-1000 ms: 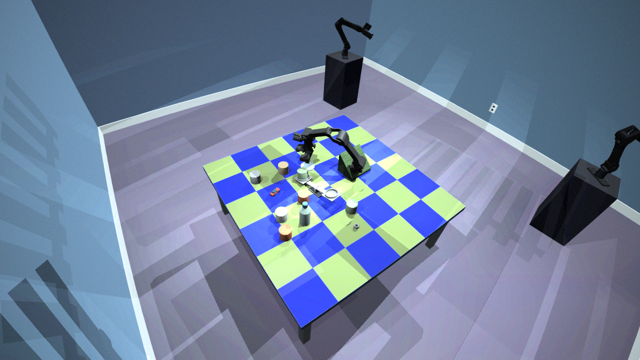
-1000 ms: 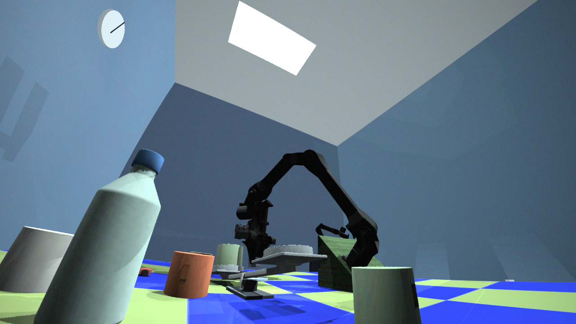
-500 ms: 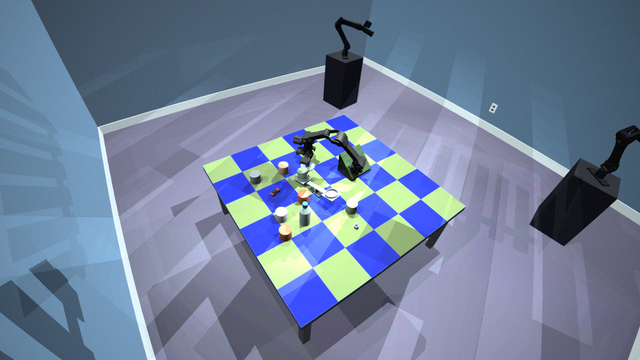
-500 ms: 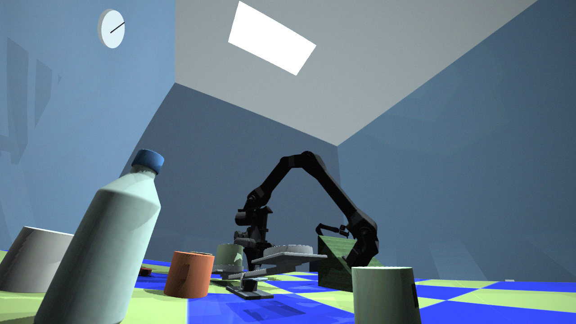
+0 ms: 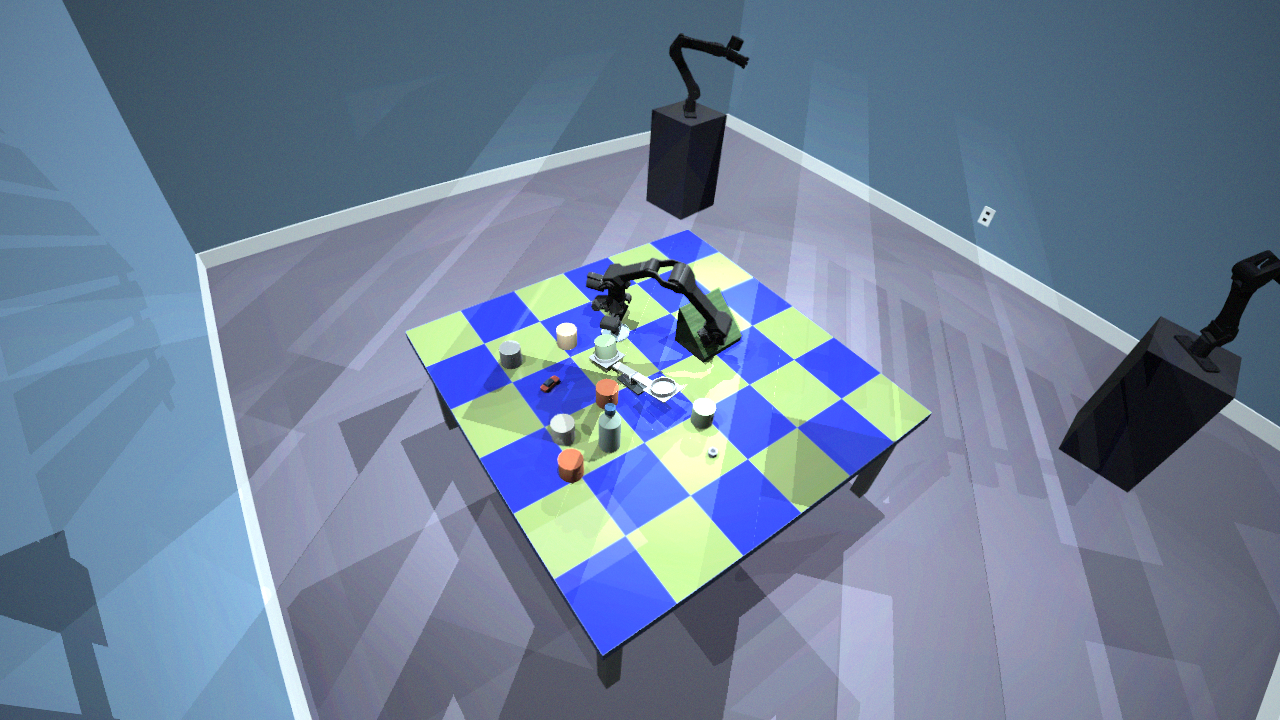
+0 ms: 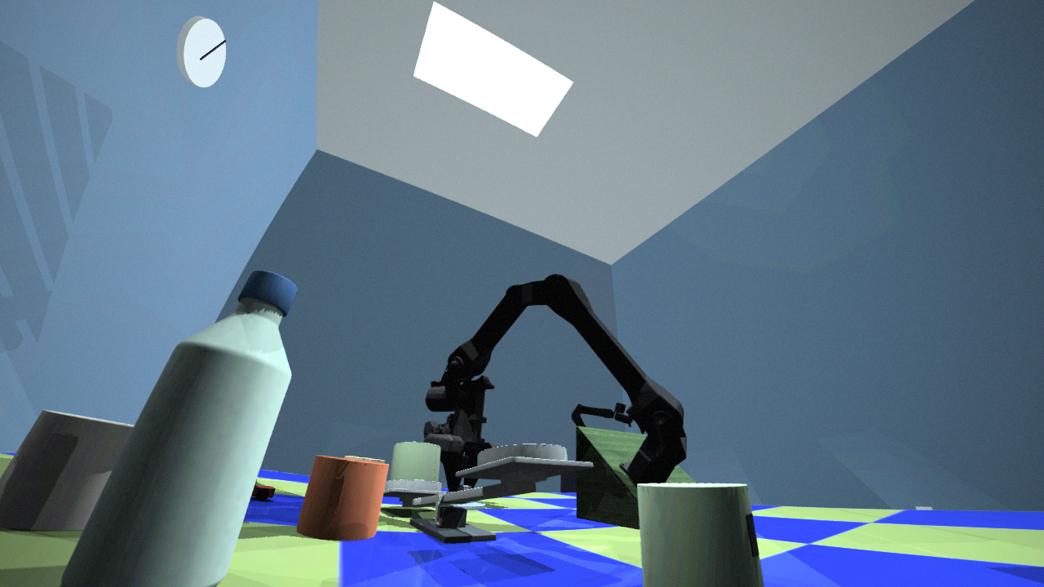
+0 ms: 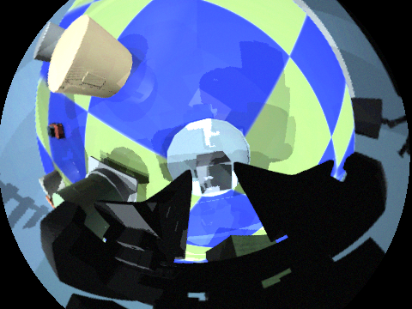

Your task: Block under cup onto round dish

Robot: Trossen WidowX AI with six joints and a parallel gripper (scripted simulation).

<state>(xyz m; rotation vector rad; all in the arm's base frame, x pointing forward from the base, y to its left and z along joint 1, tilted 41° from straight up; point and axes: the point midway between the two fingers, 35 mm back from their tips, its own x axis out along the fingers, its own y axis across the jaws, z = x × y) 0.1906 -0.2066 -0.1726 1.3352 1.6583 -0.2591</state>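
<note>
My gripper (image 5: 613,330) (image 6: 460,487) (image 7: 212,170) is open low over the round dish (image 7: 184,142) (image 5: 623,334). The pale grey block (image 7: 214,177) sits on the dish between the parted fingertips, with a gap showing on each side. The block is hidden in the top and exterior views. One pale green cup (image 5: 605,347) (image 6: 415,462) (image 7: 83,193) stands on the lower end of the balance, just beside the dish and gripper. The balance's raised pan (image 5: 662,387) (image 6: 522,452) holds nothing. A matching pale cup (image 5: 703,413) (image 6: 693,536) stands on the table beyond that raised end.
A cream cup (image 5: 566,336) (image 7: 92,60) and a grey cup (image 5: 510,354) stand past the dish. A red car (image 5: 549,384), an orange cup (image 5: 606,393) and a bottle (image 5: 609,431) (image 6: 189,438) lie around the balance. A green wedge (image 5: 702,326) is by the arm's base.
</note>
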